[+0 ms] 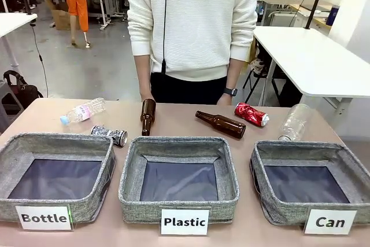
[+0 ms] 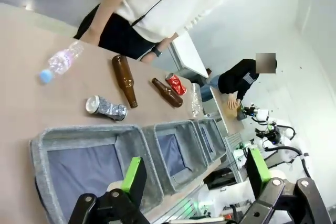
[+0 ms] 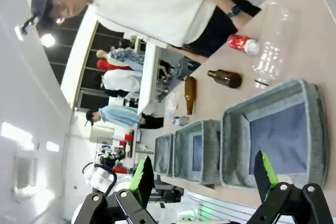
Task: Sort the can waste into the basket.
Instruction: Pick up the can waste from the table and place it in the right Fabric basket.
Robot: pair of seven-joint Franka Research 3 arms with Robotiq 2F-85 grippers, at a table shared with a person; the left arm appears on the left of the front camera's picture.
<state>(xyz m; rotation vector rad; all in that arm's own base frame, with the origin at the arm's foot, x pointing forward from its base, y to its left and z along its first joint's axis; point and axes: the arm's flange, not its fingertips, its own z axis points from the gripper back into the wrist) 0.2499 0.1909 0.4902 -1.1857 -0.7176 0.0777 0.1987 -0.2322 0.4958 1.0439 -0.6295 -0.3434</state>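
Front view: shiny red crushed can (image 1: pixel 251 114) lies near far edge of table (image 1: pixel 185 124), black-and-silver crushed can (image 1: pixel 110 135) nearer its left edge, grey fabric "Can" basket (image 1: pixel 300 146) at near-right corner. Left gripper (image 2: pixel 195 169), right gripper (image 3: pixel 203 171) both spread, empty. You'd best take red with the right one; pinch its flattened middle.

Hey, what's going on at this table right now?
Nothing is being handled yet. The left gripper and right gripper hang open, holding nothing. The red can and the patterned can lie on the table, neither in the Can basket. A person stands at the far side.
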